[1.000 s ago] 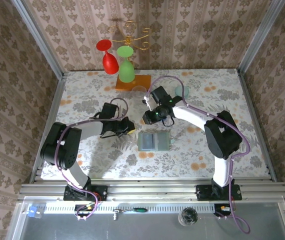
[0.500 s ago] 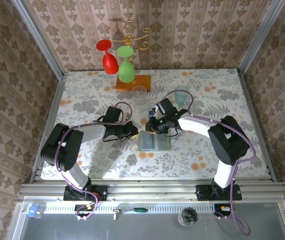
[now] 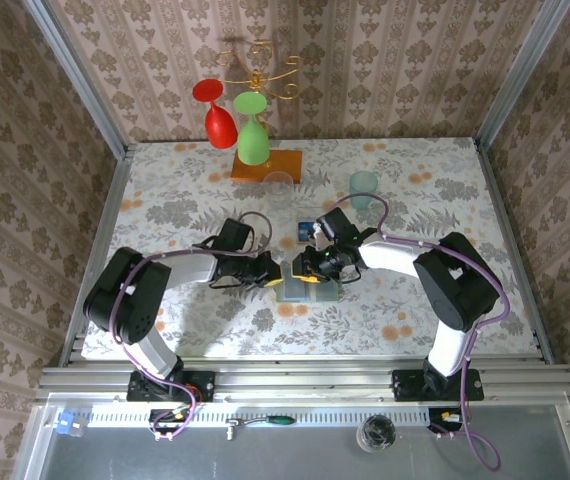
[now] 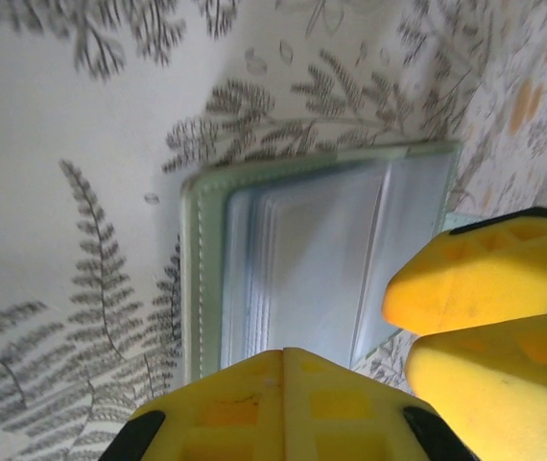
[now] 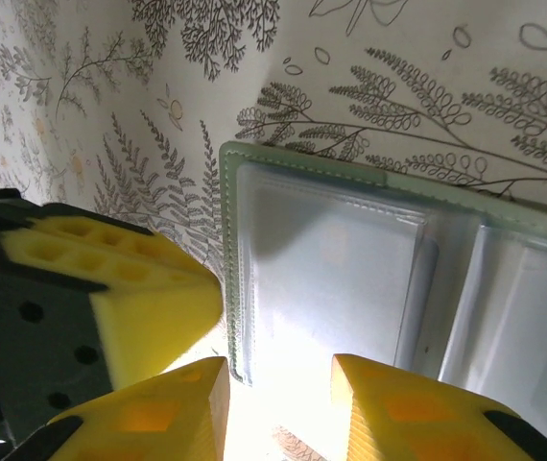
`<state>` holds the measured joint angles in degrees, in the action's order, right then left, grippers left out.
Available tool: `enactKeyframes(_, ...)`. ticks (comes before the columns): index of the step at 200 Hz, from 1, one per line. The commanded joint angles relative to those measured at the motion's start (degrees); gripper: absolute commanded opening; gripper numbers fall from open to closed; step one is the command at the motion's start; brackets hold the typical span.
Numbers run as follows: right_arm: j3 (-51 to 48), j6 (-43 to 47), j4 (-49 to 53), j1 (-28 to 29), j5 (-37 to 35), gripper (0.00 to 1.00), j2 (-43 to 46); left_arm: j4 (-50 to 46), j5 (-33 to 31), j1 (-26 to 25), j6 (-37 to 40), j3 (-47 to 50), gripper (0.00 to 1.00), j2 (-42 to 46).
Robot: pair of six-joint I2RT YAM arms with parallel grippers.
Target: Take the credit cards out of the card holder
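Card holder [image 4: 321,250] is lying open and flat on the tabletop [image 3: 185,190], centre of the top view, between the two arm tips, clear plastic pockets facing up. Left pincer [image 4: 283,370] is sitting fully closed with nothing between its fingers, tip at the holder's near edge at the bottom of its own view. It seems to be pinning the holder, but contact is hard to tell. Right pincer [image 5: 278,394] is hanging partly open, gripping nothing, fingers straddling the holder's lower-left corner in its view. Cannot tell if a card is sitting in the pockets, since no blue or red is showing through. Small blue flat piece [image 3: 307,228] is lying on the tabletop just above the right arm, possibly the blue card. Judgement: cards are going to be light, thin, stiff and slick, sitting snug in the sleeve, so pinch an exposed edge at the pocket mouth and slide along the pocket. Holder is looking soft and light, likely dragging or lifting unless the other panel is pinned.
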<state>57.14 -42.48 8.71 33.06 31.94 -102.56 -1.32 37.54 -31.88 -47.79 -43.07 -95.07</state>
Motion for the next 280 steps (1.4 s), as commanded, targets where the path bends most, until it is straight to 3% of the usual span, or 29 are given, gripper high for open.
enactKeyframes(1,-0.51,-0.8,-2.55,0.08,2.88,0.34,1.01,-2.26,-1.64,-0.38,1.7,0.8,0.06,0.36)
enactKeyframes(224,0.07,-0.02,-0.72,0.87,3.17,0.3,-3.96,-4.13,-5.33,-0.55,1.54,1.0,0.03,-1.31)
enactKeyframes(280,0.88,2.34,4.62,0.87,-1.72,0.3,-2.92,-3.72,-4.81,-0.55,1.27,1.03,0.03,-1.84)
